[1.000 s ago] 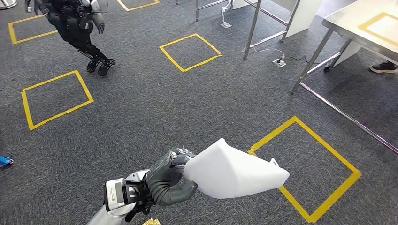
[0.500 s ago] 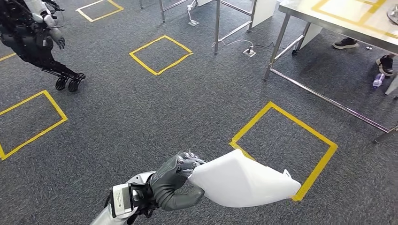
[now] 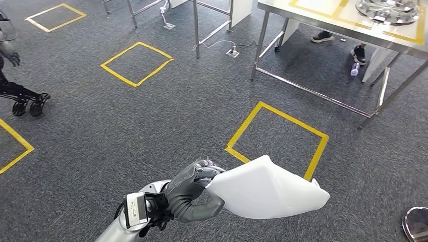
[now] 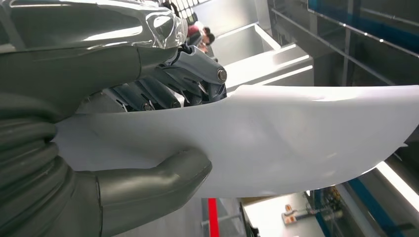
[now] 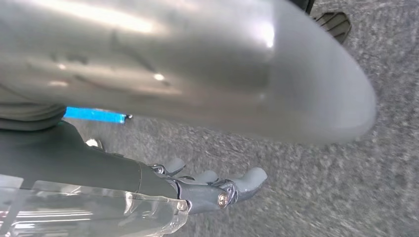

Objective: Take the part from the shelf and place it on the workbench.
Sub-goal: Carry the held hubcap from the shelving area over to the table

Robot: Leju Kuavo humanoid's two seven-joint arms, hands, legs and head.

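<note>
- Head view: the left hand (image 3: 194,194) grips the white part (image 3: 267,190) by its near end and holds it out over the grey carpet, beside a yellow taped square (image 3: 277,140). The steel desk (image 3: 323,17) stands well ahead, upper right, with a round metal piece (image 3: 388,10) on it. This looks like the carrying step; next the robot must close on the desk and lower the part onto bare top.
- Left wrist view: fingers (image 4: 197,66) lie over the part's upper face, the thumb (image 4: 158,180) presses from beneath.
- Right wrist view: the right hand (image 5: 207,187) hangs over carpet, its fingers loosely apart and holding nothing.
</note>
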